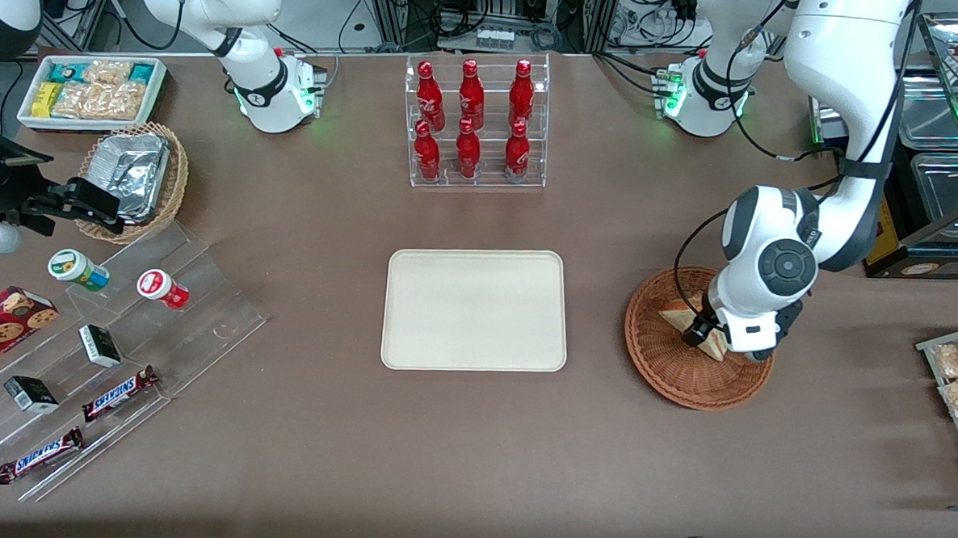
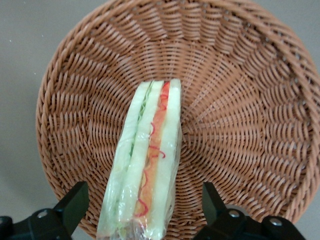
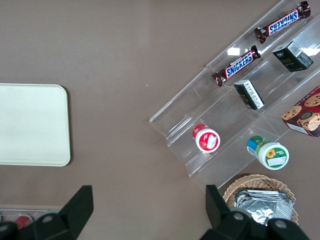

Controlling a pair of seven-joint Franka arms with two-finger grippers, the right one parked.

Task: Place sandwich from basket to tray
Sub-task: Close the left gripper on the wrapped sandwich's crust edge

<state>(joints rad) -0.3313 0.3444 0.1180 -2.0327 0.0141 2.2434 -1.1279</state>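
front: my gripper (image 1: 711, 334) hovers above the reddish-brown wicker basket (image 1: 668, 373), over the wrapped sandwich (image 1: 681, 316); cream tray (image 1: 476, 309) bare, at the basket's 9 o'clock on the table (image 1: 471, 446) | left wrist: jaws spread wide, one either side of the sandwich (image 2: 147, 165), not touching; it lies on the basket (image 2: 240, 90) floor.

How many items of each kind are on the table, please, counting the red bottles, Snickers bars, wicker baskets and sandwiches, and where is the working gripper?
Red bottles: 6
Snickers bars: 2
Wicker baskets: 2, the basket and the smaller foil-pack basket
Sandwich: 1
Total: 11
The gripper is open, its fingers above the sandwich in the basket; the tray holds nothing.
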